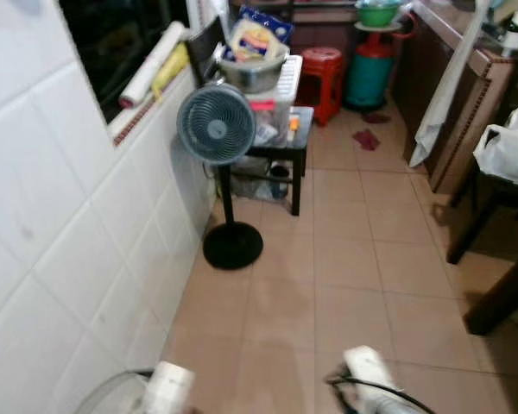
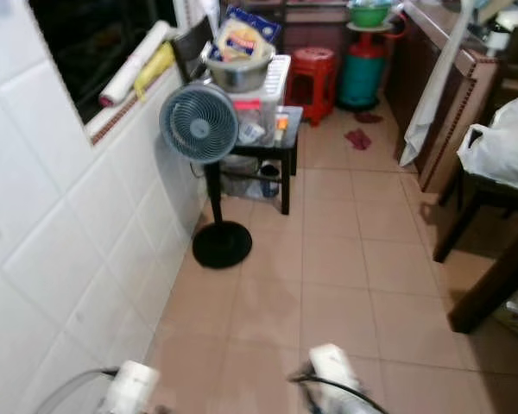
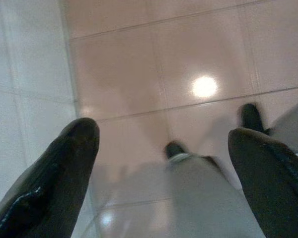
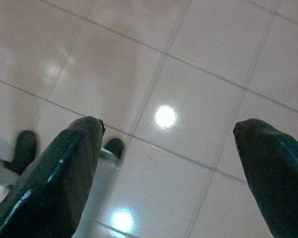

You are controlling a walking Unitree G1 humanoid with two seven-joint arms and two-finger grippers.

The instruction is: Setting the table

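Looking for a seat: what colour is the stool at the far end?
Red; the stool shows best in the left eye view.

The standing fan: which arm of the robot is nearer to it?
Left. The fan stands ahead by the wall, on the left arm's side; the right arm hangs further right.

Floor (image 1: 345,250): pinkish-tan tiles, glossy, with round glints of ceiling light in the wrist views.
Wall (image 1: 60,224): white tiles, just left of the fan.
Fan (image 1: 217,124): grey round head on a black pole and round base, standing against the wall.
Window (image 1: 121,34): dark, above and left of the fan.
Chair: black, just behind the fan, cluttered.
Stool (image 1: 321,73): red, beyond the chair.
Gas cylinder (image 1: 369,69): teal, right of the stool.
Counter (image 1: 453,95): dark wood, far right of the fan.
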